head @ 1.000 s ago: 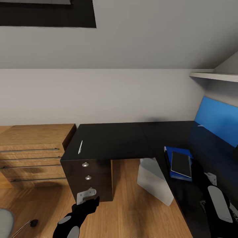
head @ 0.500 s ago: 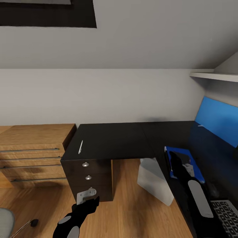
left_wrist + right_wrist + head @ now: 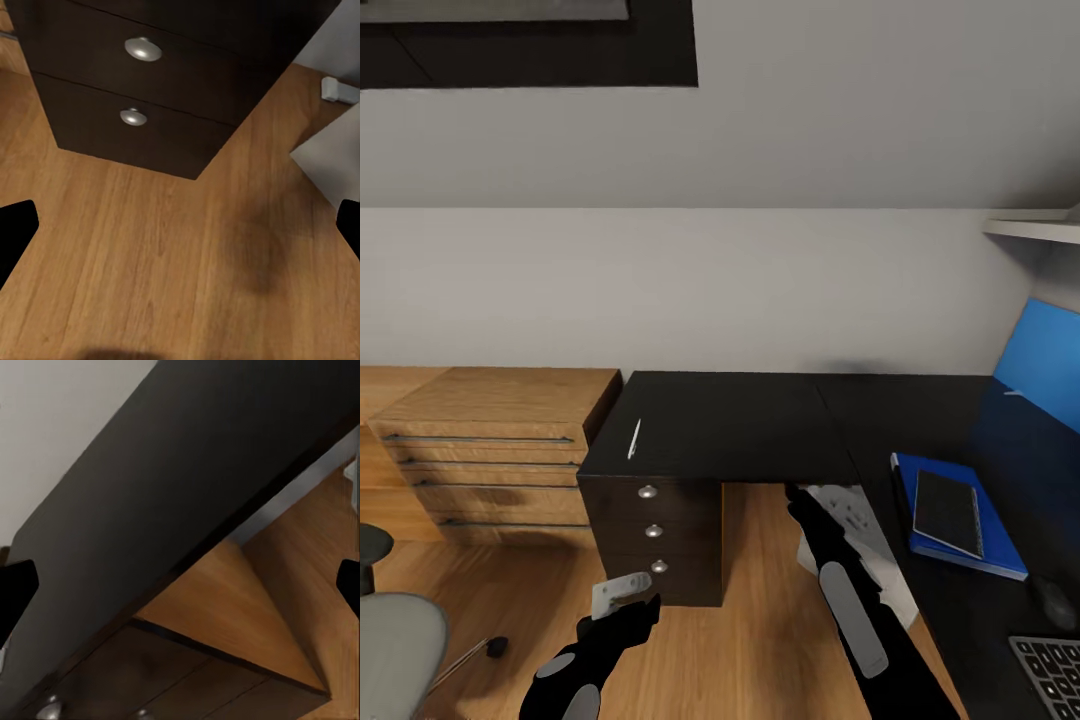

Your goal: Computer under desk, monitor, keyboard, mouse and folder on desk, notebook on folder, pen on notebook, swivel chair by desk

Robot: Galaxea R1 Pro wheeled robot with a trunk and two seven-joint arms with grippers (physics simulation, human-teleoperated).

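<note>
Right tool (image 3: 792, 492): wide open, empty | left tool (image 3: 622, 596): wide open, empty

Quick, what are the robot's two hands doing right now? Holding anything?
Left gripper: open, holding nothing, above the wooden floor by the drawers.
Right gripper: open, holding nothing, near the desk edge.

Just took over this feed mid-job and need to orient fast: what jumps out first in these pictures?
The black L-shaped desk dominates the head view, with the bright blue folder on its right wing and the dark notebook stacked on it. The whitish pen lies apart, near the desk's left edge above the drawers. The right gripper reaches toward the desk's front edge, both grippers open.
</note>
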